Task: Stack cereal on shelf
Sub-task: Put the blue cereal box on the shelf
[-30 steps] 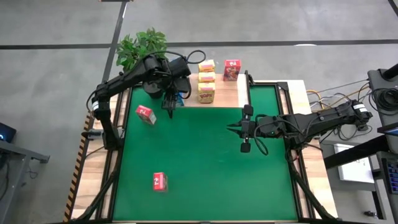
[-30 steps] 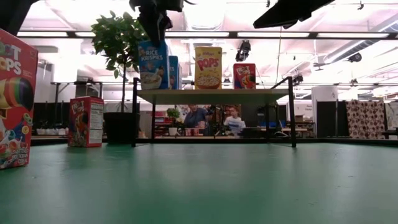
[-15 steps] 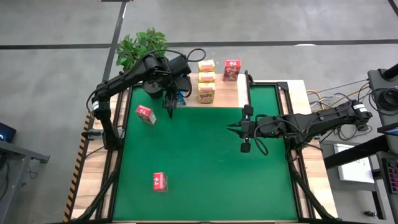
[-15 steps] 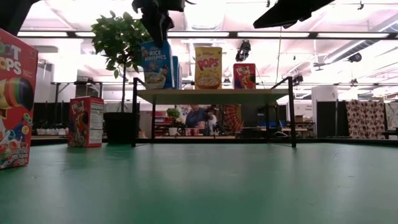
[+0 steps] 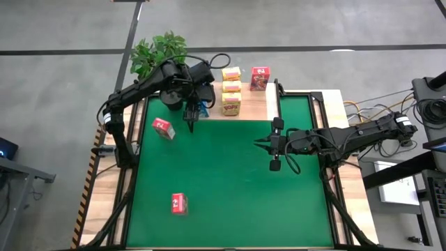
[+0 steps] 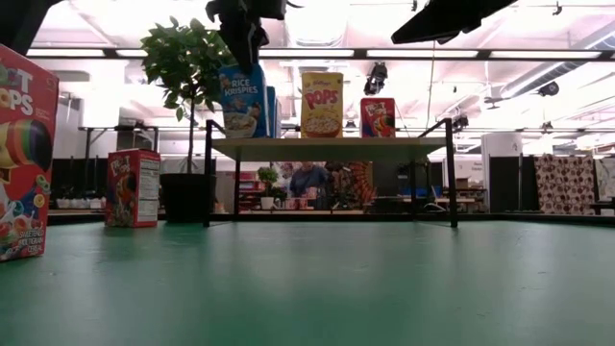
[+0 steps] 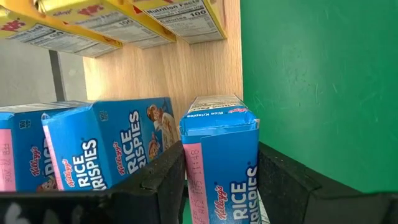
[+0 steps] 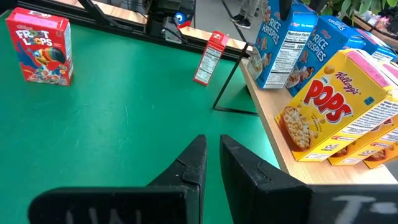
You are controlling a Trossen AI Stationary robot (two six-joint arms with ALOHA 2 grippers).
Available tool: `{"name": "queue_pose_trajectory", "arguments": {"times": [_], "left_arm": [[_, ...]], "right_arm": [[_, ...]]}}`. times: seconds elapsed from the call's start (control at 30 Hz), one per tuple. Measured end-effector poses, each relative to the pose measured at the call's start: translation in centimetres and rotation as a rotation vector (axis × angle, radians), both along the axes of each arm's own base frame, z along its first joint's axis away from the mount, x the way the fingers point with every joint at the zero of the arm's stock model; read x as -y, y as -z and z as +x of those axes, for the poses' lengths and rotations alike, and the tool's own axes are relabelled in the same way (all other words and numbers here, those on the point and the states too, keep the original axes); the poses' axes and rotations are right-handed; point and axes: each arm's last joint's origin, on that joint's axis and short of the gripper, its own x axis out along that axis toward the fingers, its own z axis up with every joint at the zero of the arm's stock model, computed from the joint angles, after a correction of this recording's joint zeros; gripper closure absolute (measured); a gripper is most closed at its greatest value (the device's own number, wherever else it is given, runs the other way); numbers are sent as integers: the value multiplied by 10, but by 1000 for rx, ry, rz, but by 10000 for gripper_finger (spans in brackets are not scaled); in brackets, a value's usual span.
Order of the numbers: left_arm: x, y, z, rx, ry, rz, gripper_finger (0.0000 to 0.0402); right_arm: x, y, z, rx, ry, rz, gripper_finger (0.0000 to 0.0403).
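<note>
The left gripper point(image 7: 217, 186) has its fingers clamped on a blue cereal box point(image 7: 221, 155) at the shelf point(image 5: 247, 104) edge, light thin cardboard best held by its narrow sides, while the right gripper point(image 8: 211, 163) waits beside the shelf, fingers together.

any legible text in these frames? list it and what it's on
"RICE KRISPIES", "Kellogg's": blue box between the left gripper's fingers, and the blue boxes beside it.
"Kellogg's POPS": yellow boxes on the shelf.
"FROOT LOOPS": red box on the mat.
"Nutrition Facts", "100": yellow box panel.
Remaining fine print: too small.
</note>
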Motion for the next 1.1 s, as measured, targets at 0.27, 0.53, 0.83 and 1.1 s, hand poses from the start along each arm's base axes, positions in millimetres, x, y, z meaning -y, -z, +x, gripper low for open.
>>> {"name": "queue_pose_trajectory", "arguments": {"times": [0.27,0.53,0.83,1.1], "left_arm": [[0,0,1,11,7,6,240],[-1,-1,1,13,5,7,240],[-2,-1,1,13,1,7,236],[-2,-1,1,17,-7,5,206]], "right_arm": [[0,0,0,0,1,2,369],[0,0,0,0,0,1,369],[0,0,0,0,0,1,369],[0,0,0,0,0,1,369]]}}
